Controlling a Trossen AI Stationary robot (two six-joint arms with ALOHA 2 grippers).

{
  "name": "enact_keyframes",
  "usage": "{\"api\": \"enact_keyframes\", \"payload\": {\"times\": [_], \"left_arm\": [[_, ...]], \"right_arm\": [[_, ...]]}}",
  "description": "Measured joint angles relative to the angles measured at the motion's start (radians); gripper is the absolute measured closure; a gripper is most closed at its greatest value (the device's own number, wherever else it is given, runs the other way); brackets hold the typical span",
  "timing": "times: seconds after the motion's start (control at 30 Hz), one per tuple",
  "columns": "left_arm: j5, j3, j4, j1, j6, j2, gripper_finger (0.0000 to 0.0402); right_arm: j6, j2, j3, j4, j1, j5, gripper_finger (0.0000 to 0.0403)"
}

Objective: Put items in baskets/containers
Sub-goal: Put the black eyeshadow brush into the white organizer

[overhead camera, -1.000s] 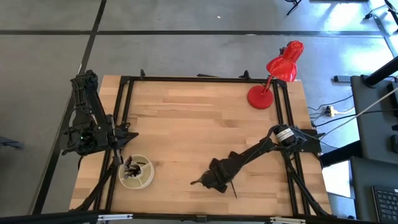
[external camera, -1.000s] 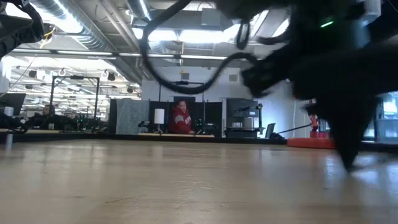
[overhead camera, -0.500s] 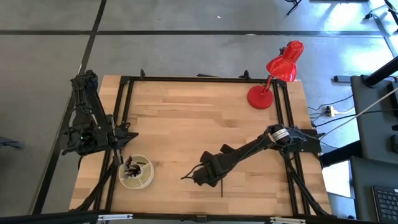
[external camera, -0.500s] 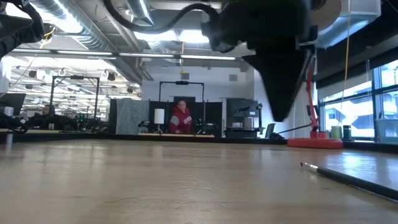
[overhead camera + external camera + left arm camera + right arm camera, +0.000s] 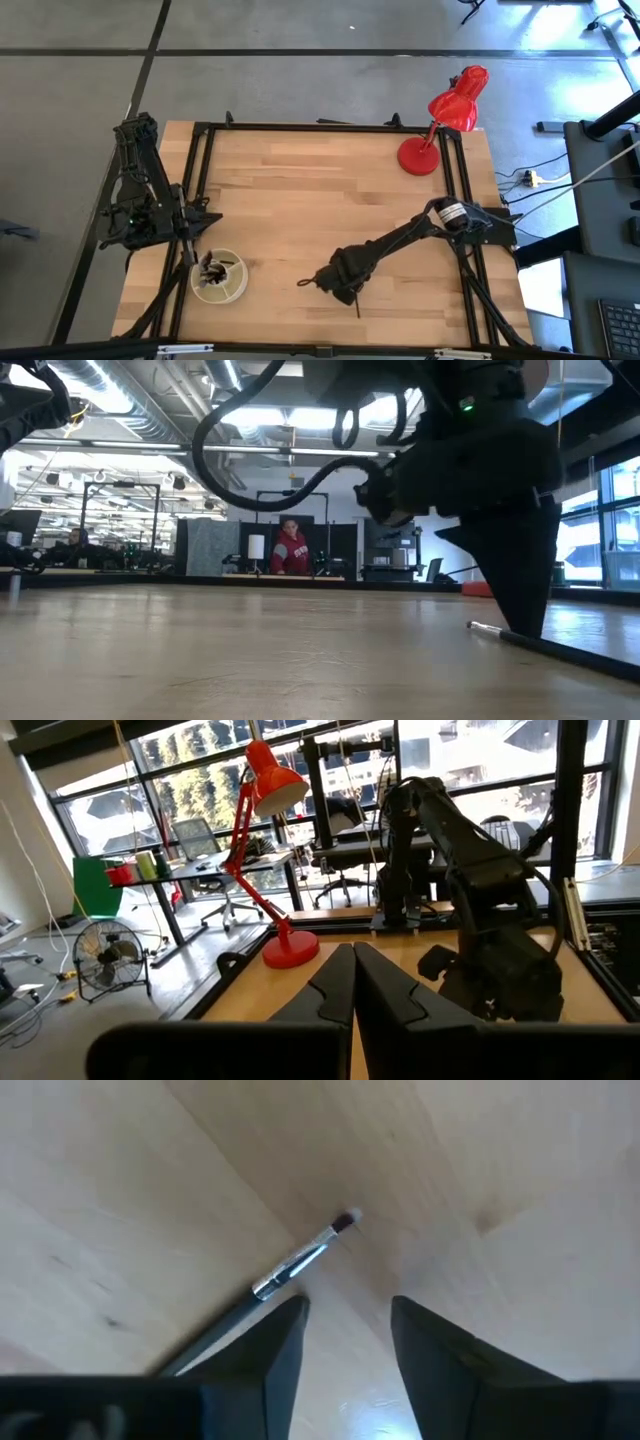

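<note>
No writing, label, brand, number or sign can be read in any view.

A slim dark brush (image 5: 290, 1267) lies flat at lower centre of the surface; the round cream container (image 5: 220, 278), lower left, holds several brushes

Bare light wooden table (image 5: 300, 190) fills the frame's middle and upper left, open for my passage. The red desk lamp (image 5: 440, 125) blocks the upper right; the round cream-white divided container (image 5: 219, 277) stands lower left beside my parked left end effector (image 5: 197, 222).
</note>
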Motion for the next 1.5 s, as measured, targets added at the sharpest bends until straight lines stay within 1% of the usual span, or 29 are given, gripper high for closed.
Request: {"api": "enact_keyframes", "payload": {"times": [0.07,0.23,0.4,0.5,0.63,0.7,0.8,0.87,0.97,1.1,1.3,1.43,1.5], "left_arm": [[0.000,0.000,0.000,0.000,0.000,0.000,0.0399],[0.000,0.000,0.000,0.000,0.001,0.000,0.0396],[0.000,0.000,-0.004,0.000,0.002,0.000,0.0399],[0.000,0.000,-0.004,0.000,0.000,0.000,0.0397],[0.000,0.000,-0.004,0.000,0.000,0.000,0.0394],[0.000,0.000,-0.004,0.000,0.000,0.000,0.0396],[0.000,0.000,-0.004,0.000,0.000,0.000,0.0398],[0.000,0.000,-0.003,0.000,0.001,0.000,0.0399],[0.000,0.000,-0.003,0.000,0.008,0.000,0.0398],[0.000,0.000,-0.003,0.003,0.018,0.000,0.0396],[-0.001,0.000,0.000,0.003,0.036,-0.008,0.0399],[-0.001,0.000,0.000,0.003,0.051,-0.008,0.0395],[0.000,0.000,0.000,0.003,0.054,-0.008,0.0394]], "right_arm": [[-0.002,0.000,-0.001,-0.007,-0.001,-0.003,0.0255],[-0.001,-0.038,-0.008,-0.070,-0.002,0.039,0.0270],[0.013,-0.204,-0.010,-0.038,-0.003,0.114,0.0283],[0.048,-0.295,-0.052,0.049,-0.003,0.155,0.0290],[0.167,-0.385,-0.177,0.237,0.001,0.225,0.0294],[0.238,-0.390,-0.245,0.275,0.006,0.236,0.0294],[0.341,-0.374,-0.346,0.325,0.012,0.184,0.0295],[0.377,-0.376,-0.402,0.391,0.017,0.157,0.0295],[0.400,-0.377,-0.465,0.488,0.018,0.151,0.0295],[0.399,-0.378,-0.485,0.585,0.023,0.164,0.0295],[0.397,-0.377,-0.489,0.581,0.024,0.199,0.0295],[0.346,-0.377,-0.489,0.583,0.024,0.239,0.0295],[0.347,-0.377,-0.489,0.583,0.024,0.239,0.0295]]}}
